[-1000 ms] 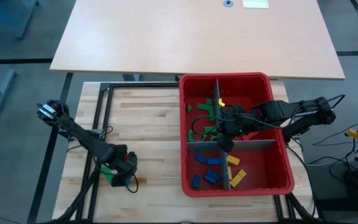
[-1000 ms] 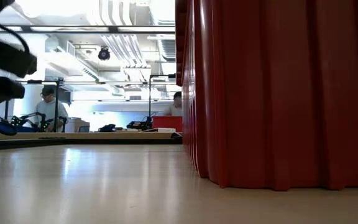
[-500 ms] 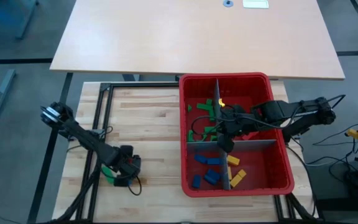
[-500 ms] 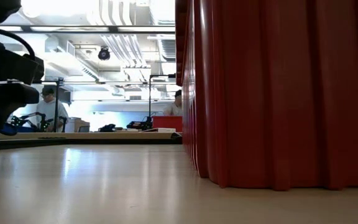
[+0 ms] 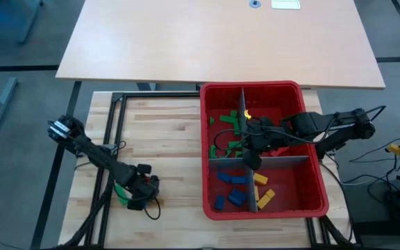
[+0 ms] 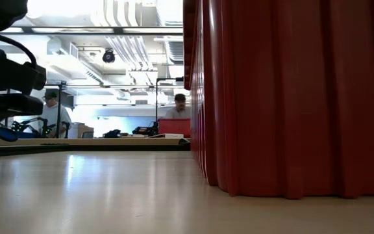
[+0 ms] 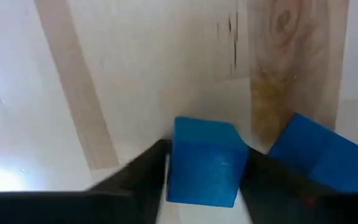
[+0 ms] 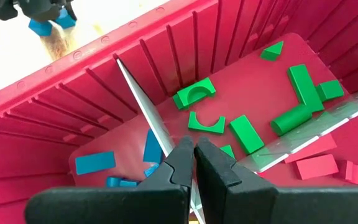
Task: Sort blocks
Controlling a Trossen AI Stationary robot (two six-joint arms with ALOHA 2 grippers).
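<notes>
The red bin stands on the table's right half, split by grey dividers. It holds green blocks, blue blocks, yellow blocks and red blocks, each colour in its own compartment. My right gripper is shut inside the bin, above the spot where the dividers cross; whether it touches them I cannot tell. My left gripper is over the bare table's near left part, shut on a blue block. A second blue block lies on the table beside it. My left gripper pinches the blue block by two opposite side faces, one finger on each side. The fingers point down at the tabletop. Whether the block rests on the wood or hangs just above it cannot be told.
The bin's tall red wall fills the right of the low view. Bare wood lies between my left gripper and the bin. A larger desk stands beyond the far edge. People sit in the room behind.
My left gripper has shifted a little toward the table's near edge and toward the bin.
</notes>
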